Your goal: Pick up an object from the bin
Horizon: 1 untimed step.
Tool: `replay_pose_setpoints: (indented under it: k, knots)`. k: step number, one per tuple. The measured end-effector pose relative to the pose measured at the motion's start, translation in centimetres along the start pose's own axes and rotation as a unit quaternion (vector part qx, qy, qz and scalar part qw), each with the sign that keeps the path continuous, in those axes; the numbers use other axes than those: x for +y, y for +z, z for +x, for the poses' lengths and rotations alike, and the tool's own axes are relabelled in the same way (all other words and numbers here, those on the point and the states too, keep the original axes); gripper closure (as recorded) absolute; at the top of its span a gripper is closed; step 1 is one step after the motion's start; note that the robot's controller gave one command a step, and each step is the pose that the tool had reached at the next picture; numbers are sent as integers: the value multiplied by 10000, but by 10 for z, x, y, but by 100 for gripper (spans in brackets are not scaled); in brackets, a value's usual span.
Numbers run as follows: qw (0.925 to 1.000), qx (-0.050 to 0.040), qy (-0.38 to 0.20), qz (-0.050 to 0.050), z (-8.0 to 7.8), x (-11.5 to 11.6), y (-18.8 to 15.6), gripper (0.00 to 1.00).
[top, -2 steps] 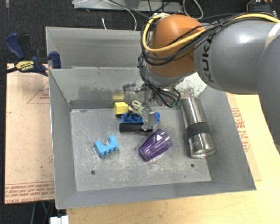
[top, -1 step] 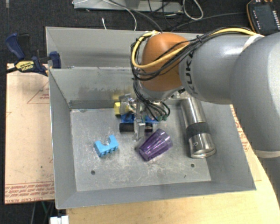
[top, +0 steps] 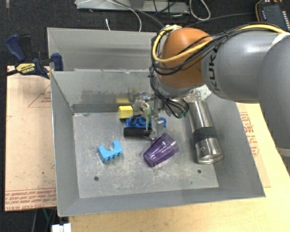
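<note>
My gripper (top: 153,119) hangs under the orange cover, near the middle of the bin, with its fingertips down among a small cluster of things. Right below it lie a blue and black object (top: 135,127) and a yellow block (top: 125,111). A purple translucent cup (top: 160,150) lies on its side just in front of the fingertips. A silver cylinder with a black band (top: 204,132) lies to the right of the gripper. Whether anything sits between the fingers is hidden.
A light blue toothed piece (top: 110,152) lies apart at the front left of the bin floor. The arm and its orange cover with cables hang over the back right part of the bin. Bare floor shows along the front and left.
</note>
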State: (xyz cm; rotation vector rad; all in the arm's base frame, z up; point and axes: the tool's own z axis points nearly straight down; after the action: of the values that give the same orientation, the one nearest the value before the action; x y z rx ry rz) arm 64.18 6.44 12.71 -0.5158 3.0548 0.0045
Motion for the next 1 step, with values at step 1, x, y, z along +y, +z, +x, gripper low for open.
replay_pose_setpoints:
  k: [1]
  knots:
    - [9988, 78, 488, -30, -5, 22, 12, 0]
